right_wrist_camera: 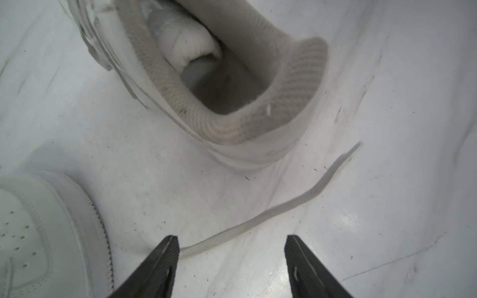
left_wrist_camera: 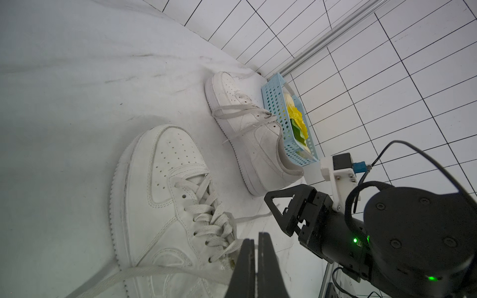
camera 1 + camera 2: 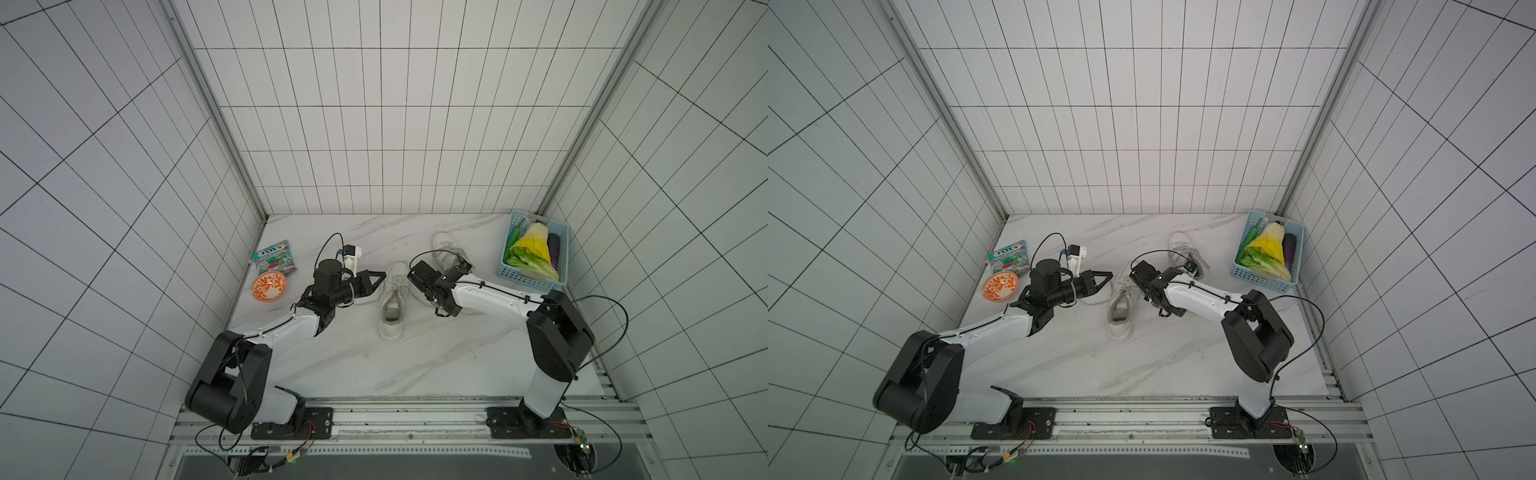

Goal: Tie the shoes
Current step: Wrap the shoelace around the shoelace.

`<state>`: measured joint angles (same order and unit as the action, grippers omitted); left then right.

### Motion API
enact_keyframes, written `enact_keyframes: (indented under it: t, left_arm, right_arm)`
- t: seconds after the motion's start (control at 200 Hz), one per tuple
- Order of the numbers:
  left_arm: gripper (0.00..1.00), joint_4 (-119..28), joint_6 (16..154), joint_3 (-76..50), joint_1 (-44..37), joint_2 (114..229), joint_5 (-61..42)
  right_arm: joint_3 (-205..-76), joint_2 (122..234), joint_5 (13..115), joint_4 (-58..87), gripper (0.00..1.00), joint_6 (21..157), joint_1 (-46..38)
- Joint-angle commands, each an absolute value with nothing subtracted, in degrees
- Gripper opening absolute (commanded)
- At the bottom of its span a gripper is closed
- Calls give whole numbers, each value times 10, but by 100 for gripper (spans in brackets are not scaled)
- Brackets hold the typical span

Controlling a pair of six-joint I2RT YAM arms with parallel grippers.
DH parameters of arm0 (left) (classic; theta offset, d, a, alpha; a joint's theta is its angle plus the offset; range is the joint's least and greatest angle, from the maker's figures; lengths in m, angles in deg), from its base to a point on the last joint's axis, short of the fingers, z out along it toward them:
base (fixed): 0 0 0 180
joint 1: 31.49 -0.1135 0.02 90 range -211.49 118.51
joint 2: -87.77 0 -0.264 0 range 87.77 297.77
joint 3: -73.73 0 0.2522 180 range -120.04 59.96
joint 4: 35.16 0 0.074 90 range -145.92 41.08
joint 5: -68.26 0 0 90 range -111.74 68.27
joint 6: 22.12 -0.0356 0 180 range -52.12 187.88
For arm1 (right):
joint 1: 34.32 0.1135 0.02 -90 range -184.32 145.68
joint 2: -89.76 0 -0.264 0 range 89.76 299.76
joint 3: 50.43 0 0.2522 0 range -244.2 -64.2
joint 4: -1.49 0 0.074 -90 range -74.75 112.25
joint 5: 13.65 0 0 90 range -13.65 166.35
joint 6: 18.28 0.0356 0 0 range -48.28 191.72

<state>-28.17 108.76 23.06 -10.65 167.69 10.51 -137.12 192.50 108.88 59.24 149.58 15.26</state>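
White and low-cut, the near shoe (image 3: 392, 301) is being shown at the middle of the marbled desk (image 3: 415, 365), toe toward the back wall, while the far shoe (image 3: 445, 248) is being shown behind it and to its right, near a blue basket (image 3: 528, 280) of leafy vegetables. The left gripper (image 2: 255, 236) is being held at the near shoe's left side, by the lacing, with its fingers (image 2: 245, 258) being pressed together; a loose lace (image 2: 154, 271) is being led along the shoe's side toward them, but whether it is being pinched cannot be told. The right gripper (image 1: 229, 237) is being held low over the desk between the two shoes, its fingers being spread wide over bare desk; a flat lace end (image 1: 284, 209) is being seen lying on the desk, running from beside one fingertip past the far shoe's heel. An orange bowl (image 3: 269, 286) and a printed packet (image 3: 275, 257) are being seen at the desk's left edge.
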Motion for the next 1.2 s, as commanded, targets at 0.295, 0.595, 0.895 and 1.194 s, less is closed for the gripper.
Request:
enact_keyframes:
  t: [0.295,0.595,0.895,1.194]
  left_arm:
    - [0,-275,1077,237,-114,1662,118]
    - [0,-278,1077,236,-116,1663,116]
    - [0,-286,1071,241,-124,1646,118]
    - [0,-285,1066,241,-127,1646,122]
  right_arm:
    - [-1435,1994,1171,582,86,1361,110]
    - [-1410,1999,1170,476,63,1218,40]
    - [-1408,1961,1150,451,76,1149,0]
    - [-1376,1838,1123,624,89,1401,99]
